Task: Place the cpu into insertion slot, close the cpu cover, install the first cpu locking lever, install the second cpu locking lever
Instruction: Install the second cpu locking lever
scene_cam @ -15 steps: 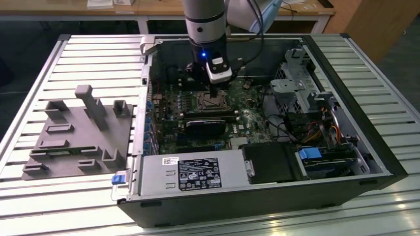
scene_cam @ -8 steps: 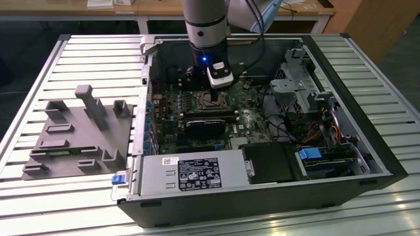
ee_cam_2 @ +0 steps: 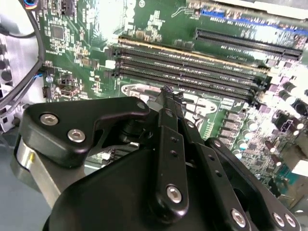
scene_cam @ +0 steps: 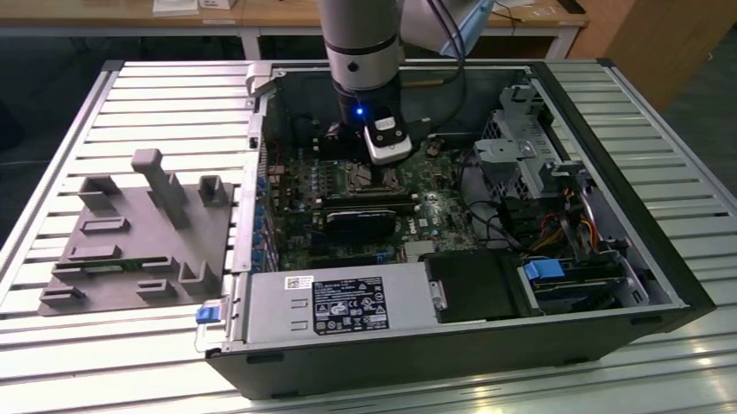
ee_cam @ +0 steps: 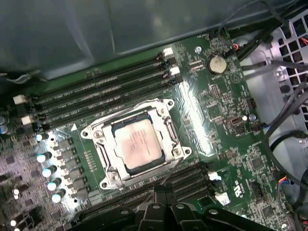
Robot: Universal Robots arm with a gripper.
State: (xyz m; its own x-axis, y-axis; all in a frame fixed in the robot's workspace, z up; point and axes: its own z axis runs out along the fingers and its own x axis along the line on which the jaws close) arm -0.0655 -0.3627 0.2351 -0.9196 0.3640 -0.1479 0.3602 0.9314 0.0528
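Hanging over the open computer case [scene_cam: 645, 285], the arm has its gripper [scene_cam: 371, 169] low above the green circuit board [scene_cam: 432, 211], right over the socket area in the exterior view. The gripper's two black fingers [ee_cam_2: 169, 120] stand pressed together in the second wrist view, with no gap between their tips and nothing caught there, so I take it as clenched and empty.

The cpu [ee_cam: 137, 143] already sits in the insertion slot [ee_cam: 169, 129]: its dull silver top shows square in the first wrist view. The cpu cover [ee_cam: 107, 155] lies flat around it, its frame framing the chip's top through the cut-out. Whether the locking levers along the socket's sides are hooked down I cannot tell.

What matters is how the socket lies from the fingertips. In the first wrist view the tips [ee_cam: 161, 192] point at the socket's edge nearest the gripper, just beside the frame's rim and near a thin bright strip of metal that runs out from under that edge; if that is a lever, I cannot be sure. The long black memory slots [ee_cam: 103, 89] run along the socket's far side, and another bank lies on the gripper's side.
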